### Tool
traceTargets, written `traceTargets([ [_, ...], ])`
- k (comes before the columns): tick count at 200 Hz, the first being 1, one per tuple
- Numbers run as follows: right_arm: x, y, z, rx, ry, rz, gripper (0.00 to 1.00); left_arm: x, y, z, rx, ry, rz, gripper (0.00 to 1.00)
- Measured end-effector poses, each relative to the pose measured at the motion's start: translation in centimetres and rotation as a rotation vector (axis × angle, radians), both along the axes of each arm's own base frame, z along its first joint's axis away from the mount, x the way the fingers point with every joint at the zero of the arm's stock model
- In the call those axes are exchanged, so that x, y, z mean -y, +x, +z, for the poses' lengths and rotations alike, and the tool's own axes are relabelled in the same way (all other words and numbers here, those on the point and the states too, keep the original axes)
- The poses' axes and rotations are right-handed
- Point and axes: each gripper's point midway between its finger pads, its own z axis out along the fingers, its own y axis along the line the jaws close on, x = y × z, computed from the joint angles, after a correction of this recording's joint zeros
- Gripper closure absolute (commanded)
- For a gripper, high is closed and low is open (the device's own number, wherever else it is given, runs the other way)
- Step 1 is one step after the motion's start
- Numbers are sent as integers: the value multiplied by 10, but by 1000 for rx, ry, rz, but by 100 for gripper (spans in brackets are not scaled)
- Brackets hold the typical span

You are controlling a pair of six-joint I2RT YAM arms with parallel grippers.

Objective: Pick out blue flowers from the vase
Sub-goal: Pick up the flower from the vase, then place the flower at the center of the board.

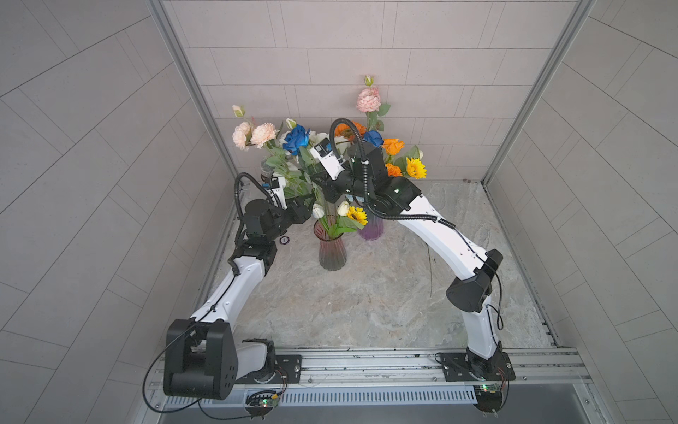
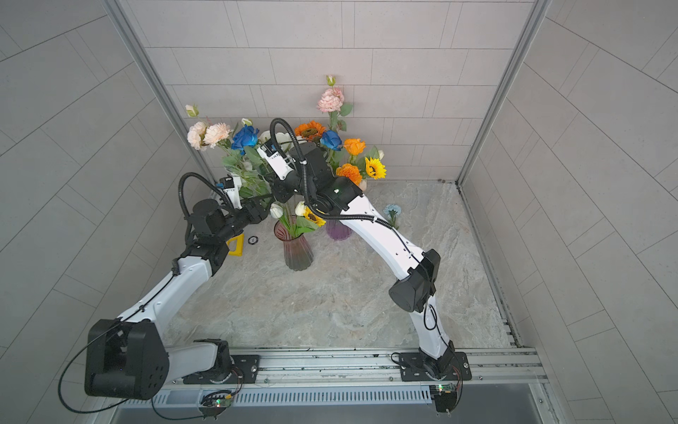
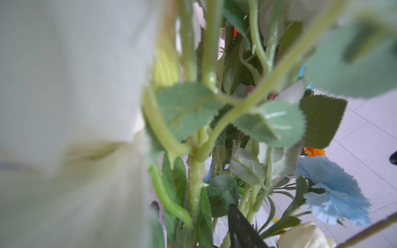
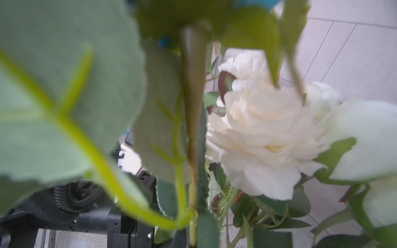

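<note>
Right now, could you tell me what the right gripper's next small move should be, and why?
Probably a slow, straight lift of the right gripper. It appears shut on the blue rose stem, which runs up to a blue bloom in the right wrist view. The blue rose still seems to stand in the red glass vase, crowded by leaves.

Both grippers at the foliage in both top views, left jaws visible in front of it. Left wrist: near half the frame is a blurred white petal (image 3: pixel 64 107); one black fingertip (image 3: pixel 242 232) cut off by the edge. Right wrist: blurred leaf (image 4: pixel 64 96) and stem (image 4: pixel 193 128) up close, blue bloom (image 4: pixel 255 2) cropped. Purple vase (image 1: pixel 371 229) mostly behind right arm.
</note>
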Motion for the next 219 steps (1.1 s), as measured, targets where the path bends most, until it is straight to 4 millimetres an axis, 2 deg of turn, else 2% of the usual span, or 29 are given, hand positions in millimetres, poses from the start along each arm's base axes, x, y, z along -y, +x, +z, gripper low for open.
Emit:
traceTargets([
  [26,5,-5,31,56,64,0,100,-2,-4,0,-7,11,8,26],
  [49,17,-17,72,115,136,0,100,-2,-12,9,13,20,9,14],
  [69,35,-32,107,165,190,-3,100,-1,-16,15,31,20,-3,6],
  [105,78,-73,171,269,289,-9,100,2,-19,14,23,16,-25,5],
  [139,121,-107,215,354,356,-43,100,11,-22,10,14,30,-59,5],
  [154,139,-116,227,385,365,-76,100,20,-23,4,-1,49,-83,5],
  [175,166,-123,229,403,347,-146,100,34,-22,-5,-31,84,-115,6],
  [196,198,-124,221,401,308,-245,100,41,-19,-15,-64,121,-118,9],
  [219,244,-112,201,379,249,-398,100,41,-15,-24,-96,160,-91,12],
])
